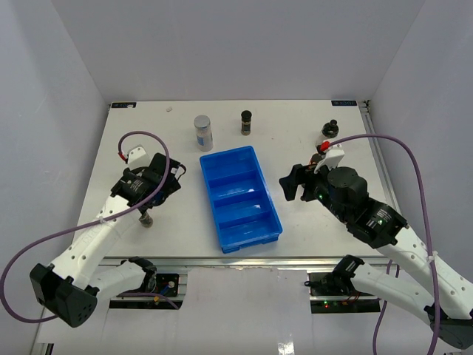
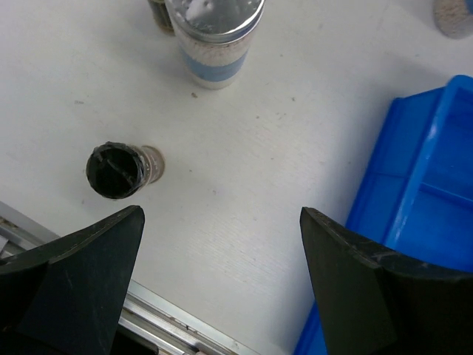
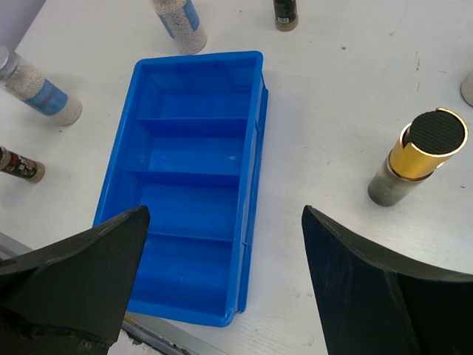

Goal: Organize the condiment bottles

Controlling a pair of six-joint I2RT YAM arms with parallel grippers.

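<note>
Nothing sorted yet: blue plastic compartment tray (image 1: 240, 194) empty, small condiment bottles (image 1: 203, 133) standing around it, my left hand (image 2: 220, 222) and right hand (image 3: 225, 218) spread, unladen.

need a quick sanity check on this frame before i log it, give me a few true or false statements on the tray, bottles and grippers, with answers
1. The blue tray holds no bottles. True.
2. The left gripper is shut on the black-capped jar. False: it is open, and the jar stands untouched on the table.
3. The silver-lidded jar lies on its side. False: it stands upright.
4. The right gripper is open and holds nothing. True.
5. The gold-banded bottle sits inside the tray. False: it stands on the table beside it.
</note>
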